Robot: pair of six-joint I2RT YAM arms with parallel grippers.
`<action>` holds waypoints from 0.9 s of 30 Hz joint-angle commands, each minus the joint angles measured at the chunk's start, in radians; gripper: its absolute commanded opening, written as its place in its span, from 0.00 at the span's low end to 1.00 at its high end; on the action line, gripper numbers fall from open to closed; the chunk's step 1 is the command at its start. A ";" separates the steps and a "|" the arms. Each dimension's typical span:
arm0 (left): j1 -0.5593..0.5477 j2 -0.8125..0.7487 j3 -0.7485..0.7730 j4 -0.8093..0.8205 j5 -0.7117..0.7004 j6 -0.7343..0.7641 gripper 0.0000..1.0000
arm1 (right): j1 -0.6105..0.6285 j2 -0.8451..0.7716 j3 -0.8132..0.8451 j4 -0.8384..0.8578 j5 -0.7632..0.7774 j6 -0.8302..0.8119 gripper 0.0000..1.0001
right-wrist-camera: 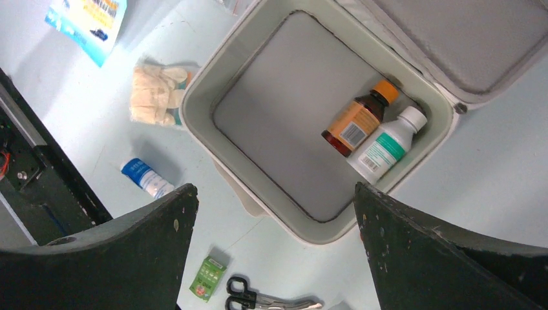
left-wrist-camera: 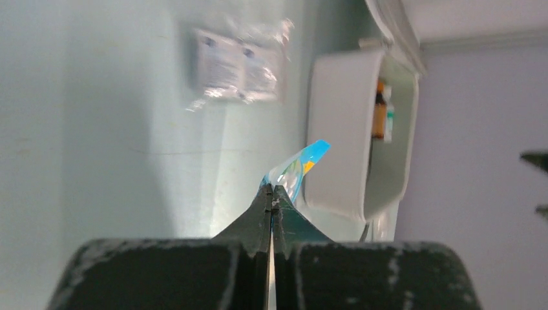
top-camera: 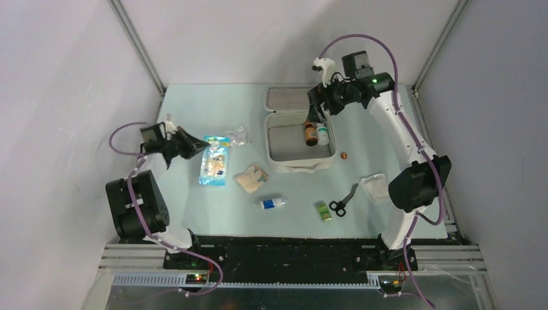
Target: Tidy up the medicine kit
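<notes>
The medicine kit lies open at the back middle of the table, its lid folded away behind it. A brown bottle and a white bottle lie side by side in its right corner, also in the right wrist view as brown bottle and white bottle. My right gripper hangs open above the kit, holding nothing. My left gripper is shut on the edge of a blue plastic packet, which lies left of the kit as blue packet.
Loose on the table are clear sachets, a beige gauze wad, a blue-white tube, a green packet, black-handled scissors and a white pouch. White walls close in the sides and back.
</notes>
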 commanded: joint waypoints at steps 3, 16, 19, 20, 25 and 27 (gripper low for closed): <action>-0.161 -0.088 0.144 -0.152 0.104 0.191 0.00 | -0.062 0.007 0.024 0.033 -0.048 0.060 0.94; -0.416 0.112 0.566 -0.156 0.122 0.068 0.00 | -0.095 -0.030 -0.019 0.045 -0.035 0.087 0.94; -0.458 0.193 0.645 -0.055 0.048 -0.075 0.00 | -0.114 -0.035 -0.022 0.043 -0.048 0.108 0.94; -0.468 0.221 0.660 -0.047 0.032 -0.118 0.00 | -0.124 -0.034 -0.021 0.043 -0.053 0.115 0.93; -0.571 0.317 0.782 -0.145 -0.108 -0.164 0.00 | -0.150 -0.028 -0.019 0.054 -0.053 0.131 0.94; -0.600 0.338 0.794 -0.153 -0.170 -0.207 0.00 | -0.161 -0.022 -0.020 0.055 -0.053 0.139 0.94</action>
